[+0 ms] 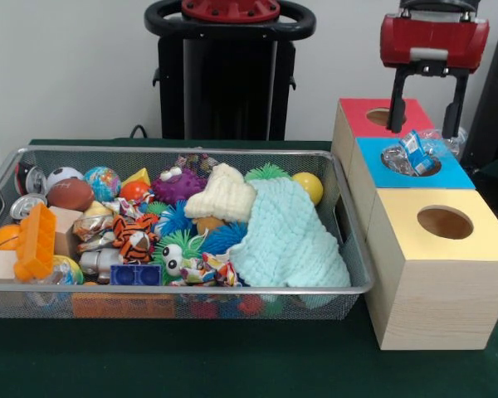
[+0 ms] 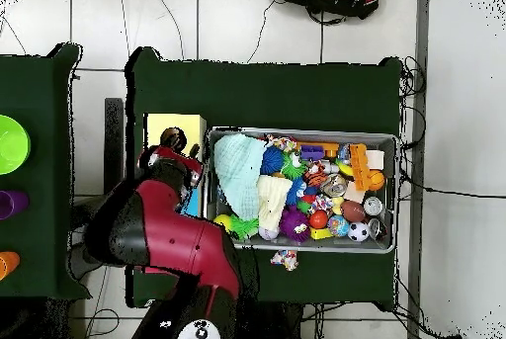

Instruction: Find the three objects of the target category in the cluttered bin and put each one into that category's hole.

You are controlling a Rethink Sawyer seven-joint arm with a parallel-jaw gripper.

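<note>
One crinkly packet (image 1: pixel 415 152) in the blue hole (image 1: pixel 412 160), just below the open gripper (image 1: pixel 429 131).

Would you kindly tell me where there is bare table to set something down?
The green table is bare in front of the bin, and behind it in the overhead view, except for one small toy. The bin is packed full. The boxes crowd the bin's side, the pincer above them.

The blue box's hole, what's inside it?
A crinkly clear wrapper and a small blue packet stick out of the hole in the blue box, below the open gripper fingers. Anything deeper inside is hidden.
</note>
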